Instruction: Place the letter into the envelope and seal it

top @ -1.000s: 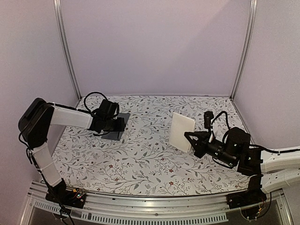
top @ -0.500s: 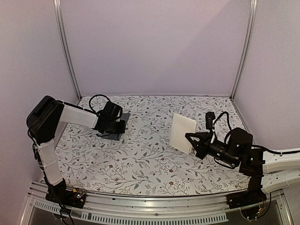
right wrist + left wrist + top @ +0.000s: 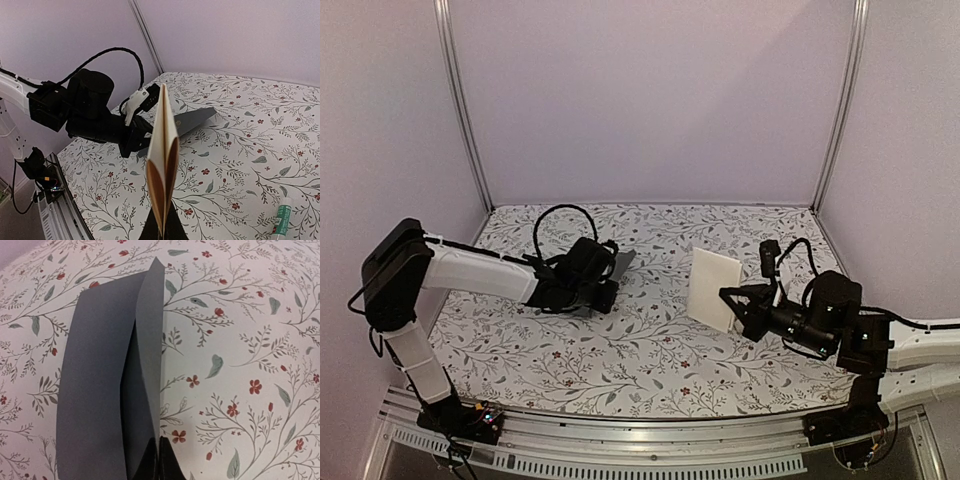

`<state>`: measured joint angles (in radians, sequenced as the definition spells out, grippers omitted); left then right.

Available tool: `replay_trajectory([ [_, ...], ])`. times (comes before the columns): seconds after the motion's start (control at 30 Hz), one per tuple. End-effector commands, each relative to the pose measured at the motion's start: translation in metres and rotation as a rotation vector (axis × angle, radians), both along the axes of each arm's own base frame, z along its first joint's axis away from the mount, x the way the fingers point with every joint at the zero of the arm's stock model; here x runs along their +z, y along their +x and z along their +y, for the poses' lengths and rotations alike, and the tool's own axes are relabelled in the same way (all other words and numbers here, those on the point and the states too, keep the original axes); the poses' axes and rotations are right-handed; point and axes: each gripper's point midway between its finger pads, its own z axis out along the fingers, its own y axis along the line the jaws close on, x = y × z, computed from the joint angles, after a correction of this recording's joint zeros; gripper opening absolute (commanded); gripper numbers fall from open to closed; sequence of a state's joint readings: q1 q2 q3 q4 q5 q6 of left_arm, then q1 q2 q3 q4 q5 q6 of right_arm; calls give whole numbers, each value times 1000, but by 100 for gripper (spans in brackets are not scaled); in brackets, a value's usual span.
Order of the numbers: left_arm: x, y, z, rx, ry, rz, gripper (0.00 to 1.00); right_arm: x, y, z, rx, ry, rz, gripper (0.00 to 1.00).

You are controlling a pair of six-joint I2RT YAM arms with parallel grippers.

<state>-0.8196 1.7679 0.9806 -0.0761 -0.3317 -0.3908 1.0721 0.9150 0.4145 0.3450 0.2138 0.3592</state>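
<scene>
My left gripper (image 3: 160, 460) is shut on one wall of the dark slate-grey envelope (image 3: 100, 390) at its mouth, so the pocket gapes a little. From above, the envelope (image 3: 622, 261) sticks out to the right of the left gripper (image 3: 608, 280), left of the table's middle and raised off the cloth. The tan letter (image 3: 162, 145), folded in layers, stands on edge with my right gripper (image 3: 162, 229) shut on its lower edge. In the top view the letter (image 3: 712, 288) stands upright to the right of centre, in front of the right gripper (image 3: 738, 302), a short gap from the envelope.
A small teal-white tube (image 3: 282, 216) lies on the floral tablecloth (image 3: 640, 350) at the right, near my right arm. Metal frame posts (image 3: 460, 110) and lilac walls close in the back and sides.
My left gripper has shut on the envelope and carried it from the back left toward the middle, lifting it off the cloth. The right gripper and letter have barely shifted.
</scene>
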Motion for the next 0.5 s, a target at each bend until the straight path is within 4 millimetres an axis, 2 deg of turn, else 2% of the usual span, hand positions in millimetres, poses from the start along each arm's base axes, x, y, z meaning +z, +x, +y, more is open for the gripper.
replay_trajectory([
  [0.0,10,-42,-25,-147,96,-60,0,20,1,-13,-42,22,2,0],
  [0.17,15,-96,-58,-334,165,-129,0,36,-10,-25,-15,19,-46,0],
  [0.27,19,-128,-75,-445,235,-211,0,55,-18,-29,23,11,-98,0],
  [0.33,24,-141,-81,-473,297,-290,0,64,-20,-32,29,-1,-121,0],
  [0.47,36,-147,-88,-507,401,-445,0,81,-23,-29,61,-36,-168,0],
])
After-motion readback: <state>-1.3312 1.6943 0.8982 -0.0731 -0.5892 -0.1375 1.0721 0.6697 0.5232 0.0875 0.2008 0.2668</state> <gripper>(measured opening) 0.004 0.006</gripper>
